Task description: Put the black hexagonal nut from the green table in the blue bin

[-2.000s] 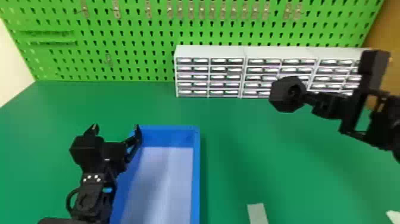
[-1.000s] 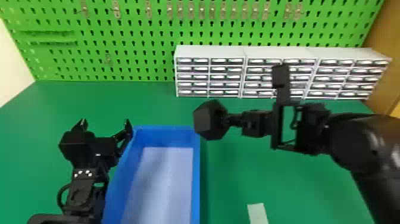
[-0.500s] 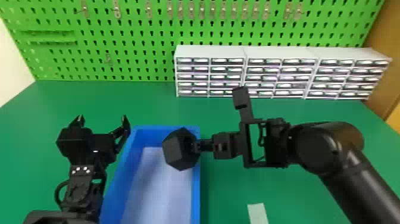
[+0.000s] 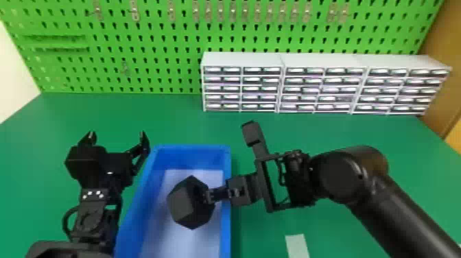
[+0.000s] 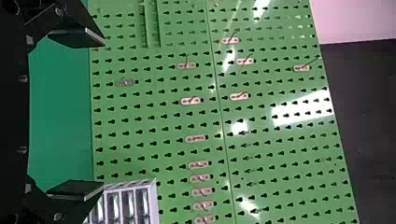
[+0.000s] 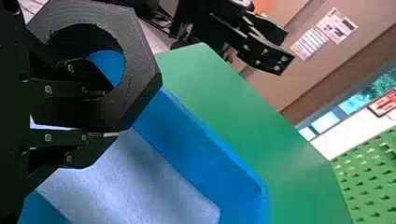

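On the left, the left tool (image 4: 117,134) stands with its fingers spread, beside the blue bin (image 4: 192,147) on the green desk (image 4: 151,118). Over the bin hangs the black hexagonal nut (image 4: 190,206), its ring pinched by the right tool (image 6: 113,113). Carrying looks about done; placing comes next, calling for lowering the nut clear of the walls, then letting go.

black hexagonal nut (image 6: 138,56): matt, finely ridged | blue bin (image 4: 192,147): smooth plastic | pegboard (image 5: 301,111): glossy
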Tool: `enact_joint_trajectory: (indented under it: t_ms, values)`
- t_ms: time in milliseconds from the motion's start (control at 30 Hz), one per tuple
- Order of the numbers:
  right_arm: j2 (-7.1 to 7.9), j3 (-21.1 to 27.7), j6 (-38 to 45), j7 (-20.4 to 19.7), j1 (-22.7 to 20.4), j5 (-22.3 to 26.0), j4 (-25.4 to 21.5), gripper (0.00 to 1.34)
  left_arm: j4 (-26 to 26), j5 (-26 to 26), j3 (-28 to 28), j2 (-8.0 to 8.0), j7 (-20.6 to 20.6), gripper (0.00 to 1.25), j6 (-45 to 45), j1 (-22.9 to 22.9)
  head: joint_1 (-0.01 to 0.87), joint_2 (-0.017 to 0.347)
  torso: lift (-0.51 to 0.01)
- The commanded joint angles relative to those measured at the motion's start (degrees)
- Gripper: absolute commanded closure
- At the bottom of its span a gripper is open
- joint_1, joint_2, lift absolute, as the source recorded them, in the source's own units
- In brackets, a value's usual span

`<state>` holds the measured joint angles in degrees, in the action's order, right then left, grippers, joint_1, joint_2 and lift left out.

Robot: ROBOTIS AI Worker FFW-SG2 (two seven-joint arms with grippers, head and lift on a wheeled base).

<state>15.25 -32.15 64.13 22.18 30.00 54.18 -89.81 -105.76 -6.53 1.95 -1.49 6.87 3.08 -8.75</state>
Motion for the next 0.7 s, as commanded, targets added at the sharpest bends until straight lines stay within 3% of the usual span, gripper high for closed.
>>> enact_joint_trajectory:
  t_ms: [0,133,233,500,667]
  values:
    - [-0.04,-0.02,0.39,0.06,0.06,0.49,0.17,0.92,0.03,-0.06,0.07,0.00,-0.01,0.20,0.00,-0.04,0.657,0.057,-0.095]
    - [-0.04,0.60,0.56,0.50,-0.03,0.40,0.17,0.40,0.03,-0.06,0.07,0.00,-0.01,0.20,0.09,-0.04,0.657,0.057,-0.095]
    - [0.04,1.30,0.74,1.12,-0.03,0.14,0.17,0.11,-0.06,-0.06,-0.02,0.00,-0.01,0.20,0.09,-0.04,0.657,0.057,-0.095]
    - [-0.04,4.29,0.74,2.26,-0.73,-1.45,0.08,0.12,0.03,-0.06,-0.02,0.00,-0.01,0.20,0.18,-0.12,0.657,0.057,-0.095]
    - [-0.22,8.33,0.74,2.70,-2.14,-5.14,-1.59,0.12,0.03,-0.15,-0.11,0.00,-0.01,0.20,0.18,-0.12,0.657,0.057,-0.095]
